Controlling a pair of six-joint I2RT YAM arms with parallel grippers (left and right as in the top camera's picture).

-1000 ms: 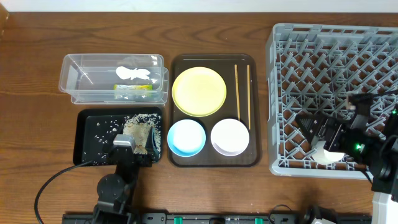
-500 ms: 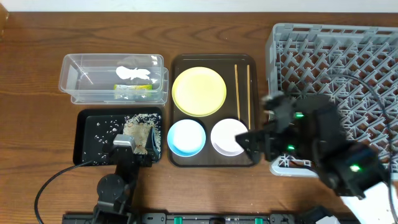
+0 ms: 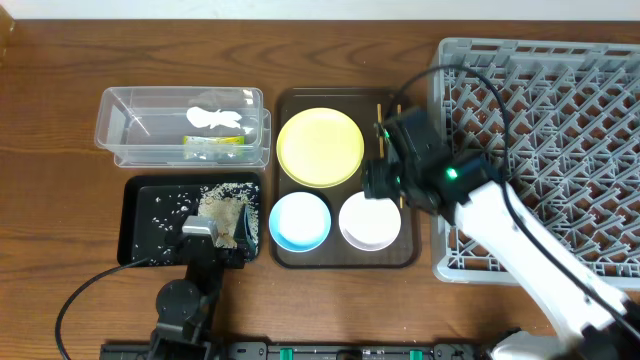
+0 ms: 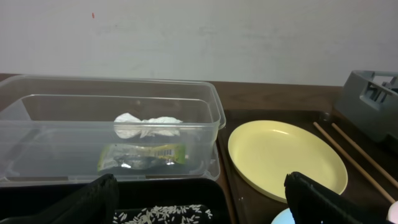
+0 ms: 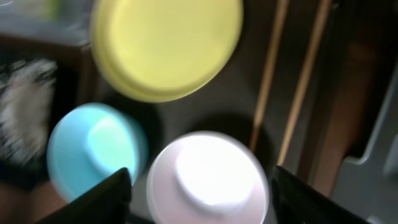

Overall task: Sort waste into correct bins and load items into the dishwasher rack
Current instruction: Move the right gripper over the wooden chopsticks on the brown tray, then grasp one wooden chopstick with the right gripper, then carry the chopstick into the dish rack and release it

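Note:
The clear tub (image 3: 130, 125) holds the white paper scrap (image 3: 213, 115) and the green-yellow wrapper (image 3: 212, 143). The black tray (image 3: 150, 215) holds rice scraps (image 3: 225, 205). The yellow plate (image 3: 320, 147), blue bowl (image 3: 300, 220), white bowl (image 3: 368, 222) and two chopsticks (image 5: 268, 68) lie on the brown tray. The grey rack (image 3: 560, 70) stands at the right. My right gripper (image 5: 202, 199) is open and empty, above the white bowl (image 5: 208, 174); in the overhead view (image 3: 382, 185) its arm covers much of the chopsticks. My left gripper (image 4: 205, 205) is open and empty over the black tray's near edge.
The brown serving tray (image 3: 345, 258) sits between the bins and the rack, its right rim close to the rack's left wall. The left arm's base and cable (image 3: 100, 290) lie at the table's front left. Wood table surrounds everything.
My right arm has swung left from over the rack's front corner to over the brown tray, ending above the white bowl. The left arm has not moved.

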